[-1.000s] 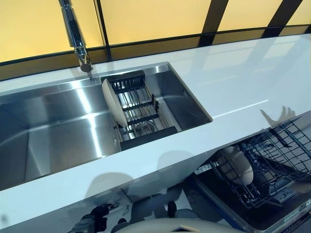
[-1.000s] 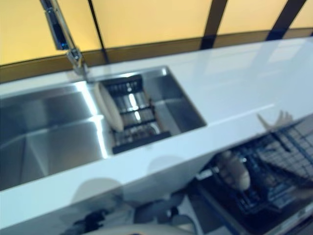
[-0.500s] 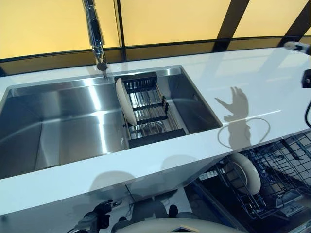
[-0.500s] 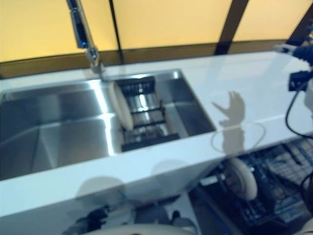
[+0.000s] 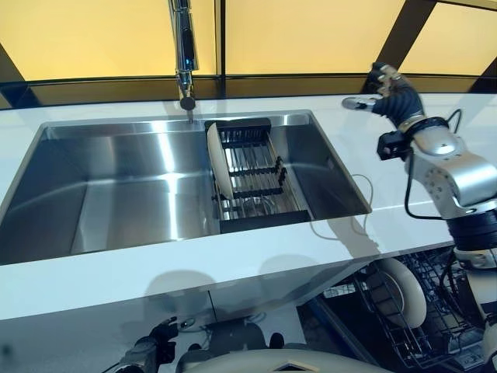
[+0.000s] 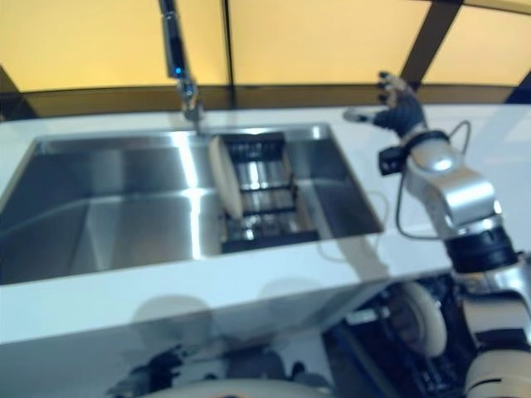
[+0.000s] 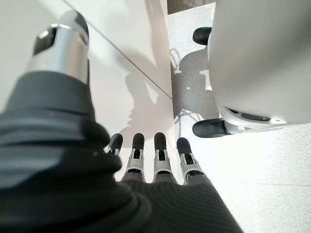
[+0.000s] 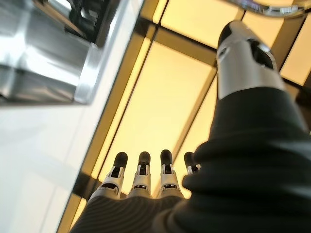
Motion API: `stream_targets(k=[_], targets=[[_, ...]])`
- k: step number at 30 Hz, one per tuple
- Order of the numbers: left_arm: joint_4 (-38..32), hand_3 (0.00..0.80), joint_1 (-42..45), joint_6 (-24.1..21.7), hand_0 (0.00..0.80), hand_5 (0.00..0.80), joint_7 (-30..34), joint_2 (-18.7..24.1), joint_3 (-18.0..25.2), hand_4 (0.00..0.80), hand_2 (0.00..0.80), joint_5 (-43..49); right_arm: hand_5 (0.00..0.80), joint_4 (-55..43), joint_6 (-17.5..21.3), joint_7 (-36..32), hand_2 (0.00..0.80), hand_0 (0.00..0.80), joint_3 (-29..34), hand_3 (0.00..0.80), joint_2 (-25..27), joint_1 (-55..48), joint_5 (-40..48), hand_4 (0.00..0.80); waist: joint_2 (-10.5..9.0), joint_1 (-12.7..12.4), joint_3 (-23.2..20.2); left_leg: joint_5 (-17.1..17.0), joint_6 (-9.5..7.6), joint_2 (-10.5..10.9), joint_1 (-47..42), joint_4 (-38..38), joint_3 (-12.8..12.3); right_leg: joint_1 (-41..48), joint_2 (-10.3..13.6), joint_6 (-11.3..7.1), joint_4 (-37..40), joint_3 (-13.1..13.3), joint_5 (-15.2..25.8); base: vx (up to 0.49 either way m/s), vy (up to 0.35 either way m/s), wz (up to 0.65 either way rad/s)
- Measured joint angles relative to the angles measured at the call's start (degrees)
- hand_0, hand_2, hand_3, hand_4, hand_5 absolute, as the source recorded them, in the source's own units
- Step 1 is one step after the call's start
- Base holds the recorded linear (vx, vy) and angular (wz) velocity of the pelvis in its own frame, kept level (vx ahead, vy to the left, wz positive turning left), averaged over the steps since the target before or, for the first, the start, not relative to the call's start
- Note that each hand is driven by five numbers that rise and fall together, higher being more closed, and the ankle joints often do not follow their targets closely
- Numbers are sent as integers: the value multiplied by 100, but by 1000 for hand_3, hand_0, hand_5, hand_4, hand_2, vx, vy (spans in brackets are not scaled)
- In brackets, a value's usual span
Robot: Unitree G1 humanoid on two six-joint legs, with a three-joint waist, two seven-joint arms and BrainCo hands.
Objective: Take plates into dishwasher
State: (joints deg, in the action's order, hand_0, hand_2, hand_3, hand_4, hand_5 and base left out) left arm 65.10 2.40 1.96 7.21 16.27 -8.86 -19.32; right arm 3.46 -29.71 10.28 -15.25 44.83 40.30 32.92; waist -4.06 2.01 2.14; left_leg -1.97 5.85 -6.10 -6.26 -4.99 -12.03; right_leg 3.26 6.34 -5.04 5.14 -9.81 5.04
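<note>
A cream plate stands on edge at the left end of a black dish rack inside the steel sink. Another cream plate stands in the dishwasher's wire rack at the lower right. My right hand is raised over the white counter, beyond the sink's far right corner, open and empty; its fingers are straight. My left hand hangs low in front of the counter, its straight fingers holding nothing.
A chrome faucet rises behind the sink, just left of the rack. The white counter runs along the sink's front and right side. Yellow panels with dark frames back the counter.
The whole picture has shifted right, so the camera moved. My right arm has moved in from the right and now holds its hand over the counter near the sink's far right corner.
</note>
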Motion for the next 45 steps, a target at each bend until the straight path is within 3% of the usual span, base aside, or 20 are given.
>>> stream_targets(k=[22, 33, 45], targets=[[-99, 0, -86, 83, 0, 0, 1, -13, -18, 0, 0, 51, 0, -33, -323, -29, 0, 0, -932, 0, -660, 132, 169, 0, 63, -164, 168, -10, 1, -2, 5, 5, 137, 74, 7, -3, -1, -146, -41, 4, 3, 2], [-151, 0, -151, 153, 0, 0, 8, -8, -118, 0, 0, 55, 0, 181, -396, -560, 0, 0, -1256, 0, -850, 245, 140, 0, 59, -296, 187, -15, 5, -2, -7, 8, 220, 139, 11, -2, -1, -223, -63, -1, 3, 3], [-310, 0, -166, 282, 0, 0, -1, -1, -119, 0, 0, 56, 0, 578, -395, -1014, 0, 0, -1475, 0, -1276, 278, -547, 0, 57, -473, 187, -39, 16, 8, 11, 9, 451, 265, 29, -5, -2, -463, -128, -9, 1, 10]])
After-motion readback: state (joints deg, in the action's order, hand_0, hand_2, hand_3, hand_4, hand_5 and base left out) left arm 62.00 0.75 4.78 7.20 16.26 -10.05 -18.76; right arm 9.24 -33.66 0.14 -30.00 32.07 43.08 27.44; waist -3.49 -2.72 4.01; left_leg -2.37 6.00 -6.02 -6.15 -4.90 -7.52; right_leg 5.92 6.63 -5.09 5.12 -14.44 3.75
